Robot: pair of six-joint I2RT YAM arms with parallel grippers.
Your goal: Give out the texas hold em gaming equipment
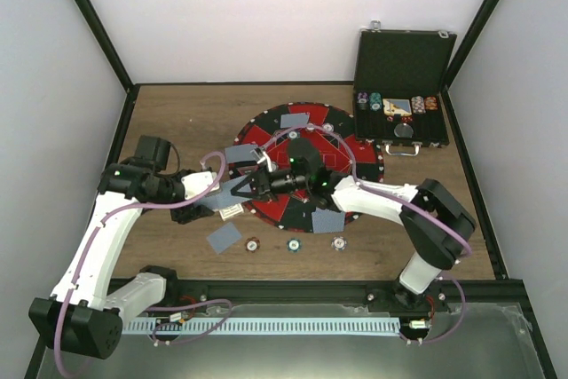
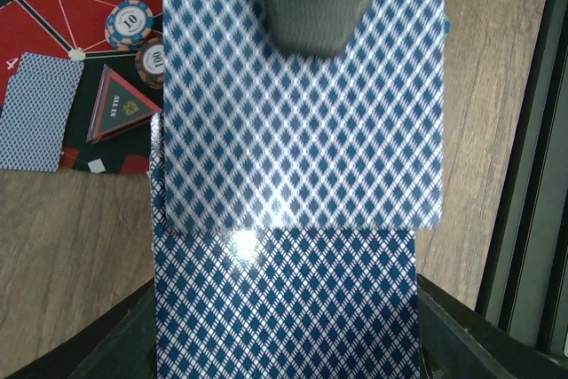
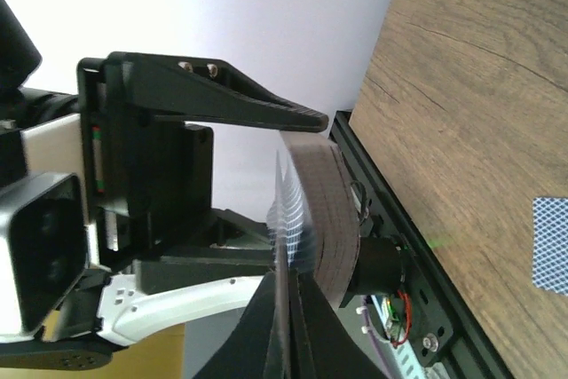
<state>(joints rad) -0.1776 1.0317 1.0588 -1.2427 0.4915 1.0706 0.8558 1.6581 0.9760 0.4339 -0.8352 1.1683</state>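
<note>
1. Texas hold em gaming equipment is lying partly dealt out. Loose cards (image 1: 295, 119) are sitting face down around the round mat (image 1: 351, 144) in the middle of the table (image 1: 177, 122), one more is lying on the wood near-left of it, and stacked chips are waiting in the open case (image 1: 404, 58) at far right.
2. The deck (image 3: 327, 219) is hanging just off the mat's left edge, with the left gripper (image 1: 226, 194) clamping it by its side edges. It is likely handling as a firm block, though slick cards are prone to fanning or sliding out.
3. The top card (image 2: 302, 122) is standing offset from the deck, and the right gripper (image 3: 284, 308) is pinching its protruding end, jaws closed right down on it. A single card is probably behaving as light, thin and bendy, so an edge pinch drawn flat along the deck is looking sensible.
4. Three chips (image 1: 293, 244) are lying in a row on the wood near the mat's near edge; being small, hard and low, they are asking for a pinch across the rim.
5. The left wrist view alone is showing the black triangular marker (image 2: 120, 111) with two chips beside it. Only the right wrist view is giving the deck's thickness edge-on.
</note>
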